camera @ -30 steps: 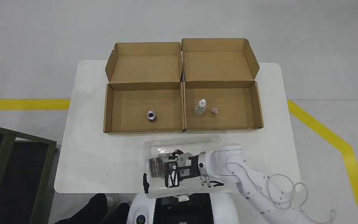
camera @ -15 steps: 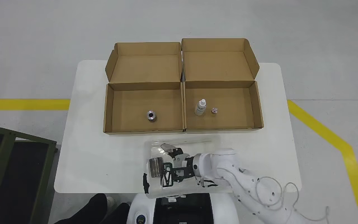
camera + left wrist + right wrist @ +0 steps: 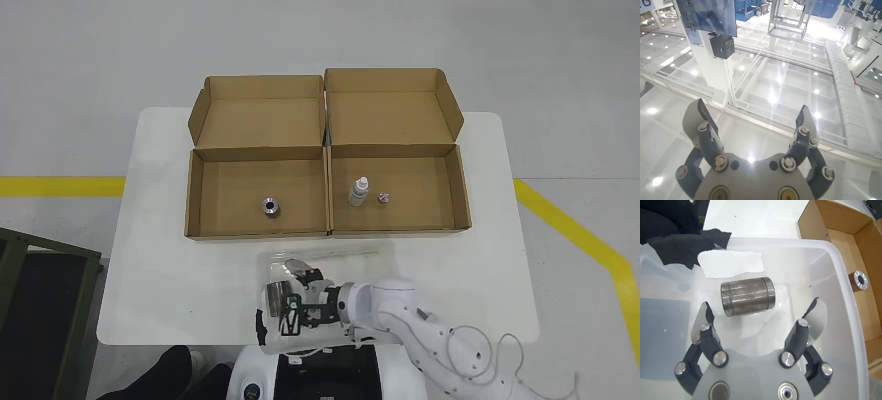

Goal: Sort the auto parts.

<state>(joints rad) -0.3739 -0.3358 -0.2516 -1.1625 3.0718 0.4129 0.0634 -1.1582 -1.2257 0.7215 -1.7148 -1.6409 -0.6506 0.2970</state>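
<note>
Fully spread and empty, right gripper point(image 3: 761, 303) low inside clear plastic bin point(image 3: 838, 262), dark steel cylinder point(image 3: 747, 298) lying on its side just ahead of its fingertips, left gripper point(image 3: 752, 105) also spread, empty, facing the ceiling, cardboard box point(image 3: 230, 190) beyond the bin holding a round metal part point(image 3: 270, 207).

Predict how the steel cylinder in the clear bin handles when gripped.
Probably heavy for its size: the steel cylinder looks like thick metal. It lies on its side on the smooth floor of the clear bin, so a nudge may roll it. Its polished, grooved wall could slip unless the open right tool closes squarely.
</note>
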